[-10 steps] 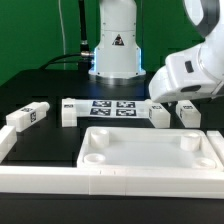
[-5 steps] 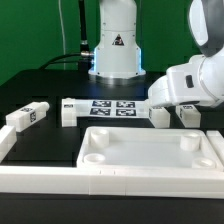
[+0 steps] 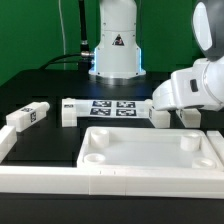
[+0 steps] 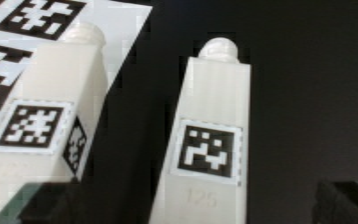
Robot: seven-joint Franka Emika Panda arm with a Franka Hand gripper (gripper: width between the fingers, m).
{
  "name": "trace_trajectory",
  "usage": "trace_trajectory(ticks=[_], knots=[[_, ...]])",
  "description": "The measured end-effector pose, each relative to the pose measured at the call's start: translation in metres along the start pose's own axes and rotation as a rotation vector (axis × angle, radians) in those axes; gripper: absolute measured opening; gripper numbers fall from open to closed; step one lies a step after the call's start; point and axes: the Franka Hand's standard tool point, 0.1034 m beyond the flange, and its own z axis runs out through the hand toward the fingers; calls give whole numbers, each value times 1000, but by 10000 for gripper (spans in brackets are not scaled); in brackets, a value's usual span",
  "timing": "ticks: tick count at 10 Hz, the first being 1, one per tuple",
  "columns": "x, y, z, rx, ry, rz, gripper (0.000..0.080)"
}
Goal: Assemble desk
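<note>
The desk's wide white panel (image 3: 150, 150) lies rim-up near the front of the black surface. Its square legs lie behind it: two on the exterior view's left (image 3: 28, 117) (image 3: 68, 111), one right of the tags (image 3: 160, 115), and the rightmost leg (image 3: 190, 120) partly under the arm. My gripper (image 3: 186, 110) hangs low over that rightmost leg. In the wrist view this tagged leg (image 4: 211, 120) runs lengthwise through my open gripper (image 4: 202, 205). The dark fingers (image 4: 357, 200) stand well off either side of it without touching. The neighbouring leg (image 4: 51, 100) lies parallel beside it.
The marker board (image 3: 112, 108) lies flat between the legs, and its tags show in the wrist view (image 4: 16, 30). The robot's base (image 3: 117, 45) stands behind it. A long white rail (image 3: 60, 182) borders the front of the black surface.
The arm has moved only slightly, staying over the rightmost leg. The jaws stayed wide. No part has moved.
</note>
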Motion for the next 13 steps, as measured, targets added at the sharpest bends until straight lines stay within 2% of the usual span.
trace_trajectory(ticks=[3,6,7,8,9,10,13], knots=[[7,0,11,2,-9,-5,649],[7,0,13,3,-13,-4,649],[7,0,13,2,-13,-5,516],[7,-1,13,2,-13,-5,516],[7,-1,13,2,-13,-5,377],[7,-1,13,2,-13,-5,288],[6,-1,11,2,-9,-21,288]])
